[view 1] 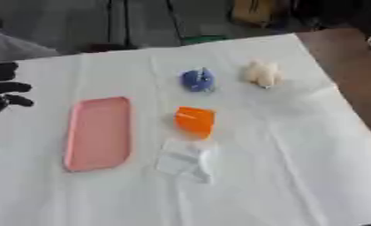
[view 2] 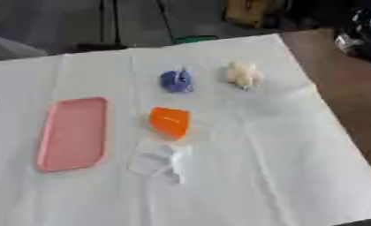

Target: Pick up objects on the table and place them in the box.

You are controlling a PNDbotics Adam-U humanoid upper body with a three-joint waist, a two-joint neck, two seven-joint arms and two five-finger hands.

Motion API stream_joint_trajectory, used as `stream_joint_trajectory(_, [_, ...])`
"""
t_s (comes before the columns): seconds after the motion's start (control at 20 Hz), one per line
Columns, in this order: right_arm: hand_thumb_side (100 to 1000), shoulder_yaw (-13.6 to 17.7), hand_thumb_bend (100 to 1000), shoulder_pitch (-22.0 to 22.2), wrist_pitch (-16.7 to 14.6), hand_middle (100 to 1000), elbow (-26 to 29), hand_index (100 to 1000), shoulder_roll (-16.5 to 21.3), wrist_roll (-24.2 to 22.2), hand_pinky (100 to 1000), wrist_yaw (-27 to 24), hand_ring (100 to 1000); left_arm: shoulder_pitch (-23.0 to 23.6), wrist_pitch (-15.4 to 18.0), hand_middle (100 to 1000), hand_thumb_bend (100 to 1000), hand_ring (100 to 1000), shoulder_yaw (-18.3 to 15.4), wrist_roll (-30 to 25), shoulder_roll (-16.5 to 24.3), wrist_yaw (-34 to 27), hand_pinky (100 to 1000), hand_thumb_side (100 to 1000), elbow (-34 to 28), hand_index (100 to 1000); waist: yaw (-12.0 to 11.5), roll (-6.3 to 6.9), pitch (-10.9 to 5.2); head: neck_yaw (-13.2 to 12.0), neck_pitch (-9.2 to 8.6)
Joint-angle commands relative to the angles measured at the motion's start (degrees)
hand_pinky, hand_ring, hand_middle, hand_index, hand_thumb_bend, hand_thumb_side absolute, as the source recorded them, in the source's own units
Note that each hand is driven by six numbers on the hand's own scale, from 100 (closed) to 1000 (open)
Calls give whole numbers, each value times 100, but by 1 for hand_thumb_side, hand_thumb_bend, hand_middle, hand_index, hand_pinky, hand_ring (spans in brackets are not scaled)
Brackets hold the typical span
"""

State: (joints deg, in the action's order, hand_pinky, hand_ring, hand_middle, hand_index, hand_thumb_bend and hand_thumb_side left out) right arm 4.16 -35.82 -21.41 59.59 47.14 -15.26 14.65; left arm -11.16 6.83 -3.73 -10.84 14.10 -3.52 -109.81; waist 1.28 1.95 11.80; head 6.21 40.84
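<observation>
In your left eye view, the tabletop (view 1: 281, 167) is covered with a white cloth and lies a little askew. Your left robot hand (view 1: 3, 92) shows at the left edge, dark fingers spread and relaxed, holding nothing and apart from every object. Just right of it lies the pink box (view 1: 98, 133), a shallow oblong tray with rounded corners, its long side running away from you. To the right of the box stands an orange object (view 1: 194, 120), near it but not touching. Right below the orange object lies a crumpled white packet (view 1: 185, 162); whether the two touch you cannot tell. Farther back sits a blue object (view 1: 197, 80), and to its right, near but apart, a cream-coloured object (view 1: 262, 73) close to the cloth's right edge.

In your right eye view, the same layout sits shifted leftward. Only the dark fingertips of your left robot hand show at the left edge. At the upper right corner, off the cloth and above the bare brown surface (view 2: 351, 97), a black and silver part shows that may be your right robot hand (view 2: 362, 33); whether its fingers are spread or curled you cannot tell.
</observation>
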Motion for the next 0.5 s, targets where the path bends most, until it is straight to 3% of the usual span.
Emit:
stream_joint_trajectory(0.05, [688,22,100,-85,-9,908,121,781,208,-7,631,11,528,-70,14,796,141,689,-4,-28,118,12,598,890,-127,739,-2,-35,-87,19,1])
stream_joint_trajectory(0.5, [684,12,100,-94,-16,906,129,783,204,-11,632,12,529,-74,14,797,143,690,-8,-27,117,10,597,892,-128,739,-22,-53,-82,7,8])
